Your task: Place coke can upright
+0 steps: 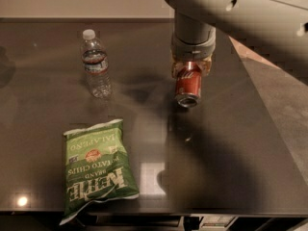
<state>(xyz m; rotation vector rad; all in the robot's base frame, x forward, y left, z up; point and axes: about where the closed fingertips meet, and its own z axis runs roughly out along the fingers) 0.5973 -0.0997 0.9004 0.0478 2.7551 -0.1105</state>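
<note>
Jaws closed on the upper part of the coke can (188, 83) hang from the wrist of the grey arm (195, 32), over the desk (231, 148) to the right of its middle. They pinch the red can from both sides, and its free silver end points down and toward the camera, so the can looks tilted rather than plumb. Whether that lower end touches the desk or hangs just above it cannot be told. The main risk, as I judge it, lies in the release: if the can is let go while it leans, it would land on the edge of its base, rock and tip over. A can on its side would then roll across the smooth dark desk, perhaps toward the right edge, which is not far off. Letting go from above the surface would add a bounce to the same trouble. Pressing down too far while the can is tilted could make the thin aluminium slip in the grip or dent. Opening unevenly, or lifting away before the jaws have cleared the top rim, could drag the can over as well. The water bottle (96, 66) stands upright well to the left and the green chip bag (96, 170) lies flat near the front edge. Both are well apart from the can, so a collision with either seems unlikely unless the can rolls.
</note>
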